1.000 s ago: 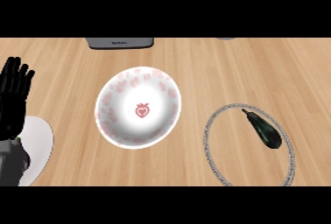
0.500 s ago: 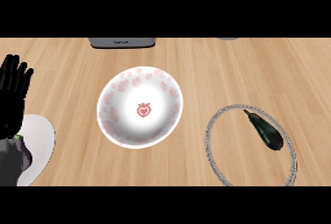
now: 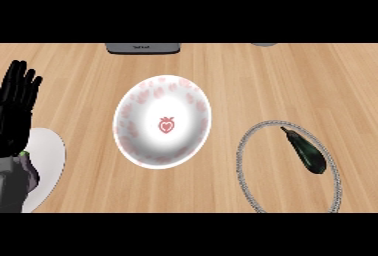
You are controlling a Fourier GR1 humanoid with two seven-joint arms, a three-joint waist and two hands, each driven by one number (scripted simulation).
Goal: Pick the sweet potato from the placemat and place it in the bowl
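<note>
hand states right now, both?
Left hand: open, fingers straight, holding nothing, at the view's left edge.
Right hand: not in view.

You see one bowl [image 3: 162, 122], one ringed placemat [image 3: 251, 165], one dark vegetable [image 3: 305, 152], one white plate [image 3: 49, 160], one hand [image 3: 16, 107].

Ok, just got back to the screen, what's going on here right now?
Nothing is being held yet. The left hand is open, fingers up, at the left edge of the counter, above a white mat. The right hand isn't in view. The white bowl with the red strawberry mark sits empty in the middle. To its right, a dark, elongated vegetable lies on a round placemat with a grey rim, untouched.
</note>
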